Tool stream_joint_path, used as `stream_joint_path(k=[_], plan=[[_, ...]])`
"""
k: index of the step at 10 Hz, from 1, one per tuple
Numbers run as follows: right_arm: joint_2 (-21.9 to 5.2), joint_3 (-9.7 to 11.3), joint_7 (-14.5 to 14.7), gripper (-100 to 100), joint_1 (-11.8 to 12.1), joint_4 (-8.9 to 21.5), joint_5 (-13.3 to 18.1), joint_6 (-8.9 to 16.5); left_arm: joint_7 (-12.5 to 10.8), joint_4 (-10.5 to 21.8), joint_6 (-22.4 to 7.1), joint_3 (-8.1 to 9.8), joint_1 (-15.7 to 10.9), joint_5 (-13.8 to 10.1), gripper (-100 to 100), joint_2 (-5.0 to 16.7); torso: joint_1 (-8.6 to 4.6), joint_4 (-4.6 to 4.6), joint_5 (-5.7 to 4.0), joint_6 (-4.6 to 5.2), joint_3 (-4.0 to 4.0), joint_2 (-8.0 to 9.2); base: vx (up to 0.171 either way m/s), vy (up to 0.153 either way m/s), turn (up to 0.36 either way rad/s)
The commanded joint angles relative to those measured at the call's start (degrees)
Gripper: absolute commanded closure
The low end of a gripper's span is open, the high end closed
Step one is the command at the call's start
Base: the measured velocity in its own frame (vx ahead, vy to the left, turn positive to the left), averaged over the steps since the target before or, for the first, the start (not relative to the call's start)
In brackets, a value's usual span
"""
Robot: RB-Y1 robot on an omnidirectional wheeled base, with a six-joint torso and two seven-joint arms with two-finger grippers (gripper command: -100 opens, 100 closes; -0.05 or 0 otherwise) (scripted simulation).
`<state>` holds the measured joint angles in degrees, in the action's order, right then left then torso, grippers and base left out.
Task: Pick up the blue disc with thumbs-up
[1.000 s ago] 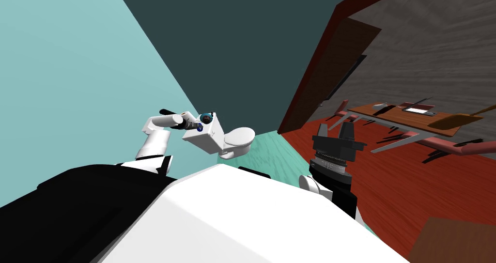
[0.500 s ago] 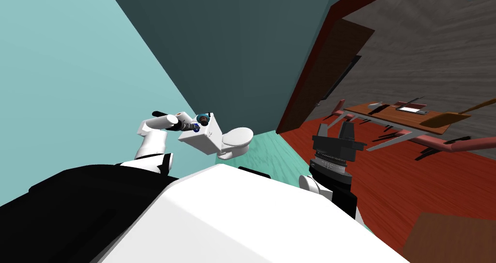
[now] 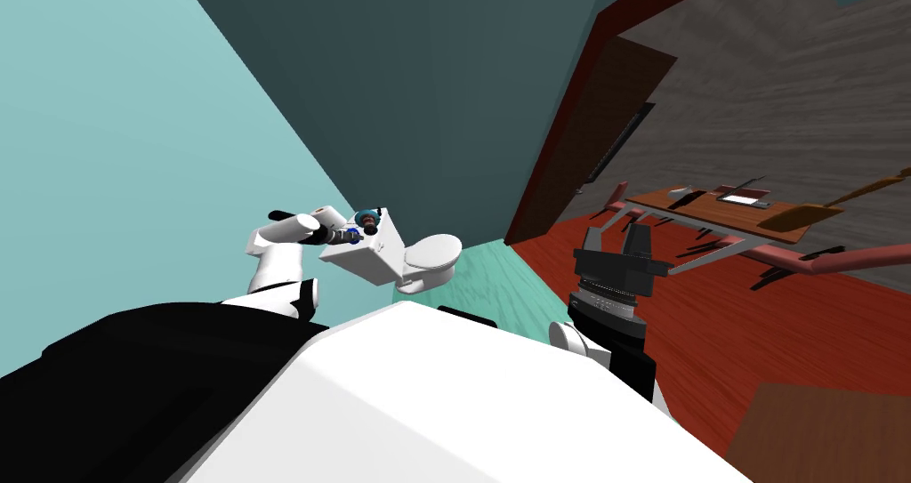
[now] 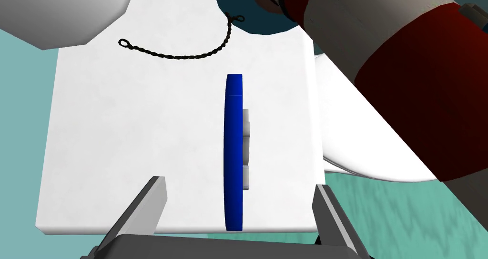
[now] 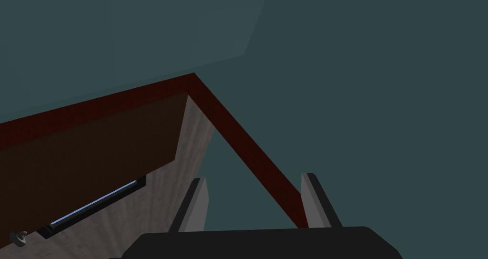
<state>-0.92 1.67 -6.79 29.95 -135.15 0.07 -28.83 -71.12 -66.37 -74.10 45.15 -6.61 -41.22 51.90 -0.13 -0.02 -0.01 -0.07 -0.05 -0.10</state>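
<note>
Left wrist view, thin blue disc (image 4: 233, 151) on edge atop white tank (image 4: 119, 141), grey relief, left pincer (image 4: 239, 182) wide astride

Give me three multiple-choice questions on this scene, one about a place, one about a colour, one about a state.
1. Where does the disc stand? A. on the white toilet tank; B. on the wooden table; C. on the red floor.
2. What colour is its rim? A. green; B. yellow; C. blue.
3. How is the left claw? A. shut on the disc; B. open, a finger on each side of the disc; C. shut on nothing.
Answers: 1 A, the tank's white top lies under it. 2 C, the edge is deep blue. 3 B, both fingers stand clear of it.
</note>
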Motion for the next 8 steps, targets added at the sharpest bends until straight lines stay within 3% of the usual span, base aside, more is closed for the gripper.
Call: stream_joint_path(k=[1, 2, 6, 7, 8], plan=[[0.0, 0.0, 0.0, 0, 0.0, 0.0, 0.0, 0.0, 0.0, 0.0, 0.0, 0.0, 0.0, 0.0, -100, 0.0, 0.0, 0.0, 0.0, 0.0, 0.0, 0.0, 0.004, -0.018, 0.0], [0.0, 0.0, 0.0, 0, 0.0, 0.0, 0.0, 0.0, 0.4, 0.1, 0.0, 0.08, 0.0, 0.0, 100, 0.0, 0.09, 0.01, 0.01, 0.0, 0.02, 0.03, 0.0, 0.0, 0.0], [0.0, 0.0, 0.0, 0, 0.0, 0.0, 0.0, 0.0, 0.3, 0.1, 0.0, 0.08, 0.0, 0.0, 100, 0.0, 0.18, 0.01, 0.06, 0.02, 0.03, 0.05, 0.0, 0.0, 0.0], [0.0, 0.0, 0.0, 0, 0.0, 0.0, 0.0, 0.0, 0.3, 0.1, 0.0, 0.08, 0.0, 0.0, 0, 0.0, 0.18, 0.01, 0.06, 0.02, 0.03, 0.05, 0.0, 0.0, 0.0], [0.0, 0.0, 0.0, 0, 0.0, 0.0, 0.0, 0.0, -2.5, -2.7, -0.3, -2.15, 0.6, -0.1, 100, 0.2, 0.18, 0.02, 0.06, 0.02, 0.03, 0.06, -0.021, 0.044, 0.043]])
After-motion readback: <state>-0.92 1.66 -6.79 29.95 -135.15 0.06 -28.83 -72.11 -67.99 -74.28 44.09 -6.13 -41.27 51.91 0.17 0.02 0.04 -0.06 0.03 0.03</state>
